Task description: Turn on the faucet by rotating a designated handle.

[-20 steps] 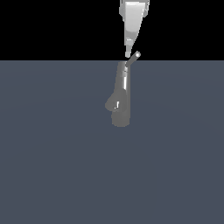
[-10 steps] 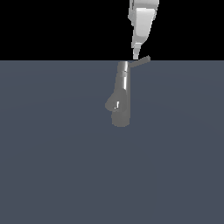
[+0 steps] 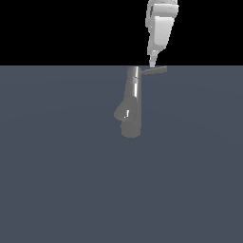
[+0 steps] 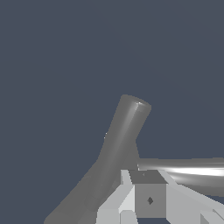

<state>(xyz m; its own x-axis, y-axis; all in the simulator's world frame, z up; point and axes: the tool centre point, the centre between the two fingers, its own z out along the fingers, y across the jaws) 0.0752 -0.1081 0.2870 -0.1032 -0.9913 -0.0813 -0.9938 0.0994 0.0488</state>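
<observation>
Handle [image 3: 155,70] just beneath tool [image 3: 152,63] tip.

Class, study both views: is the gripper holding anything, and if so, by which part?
Nothing is clearly held. The gripper tip sits against the handle, near the faucet cap; no clamping shows.

We see faucet [image 3: 132,102] upright on grey floor [image 3: 57,180]; handle [image 3: 155,70] juts toward exterior view's right; gripper [image 3: 152,63] tip touches handle from above.
</observation>
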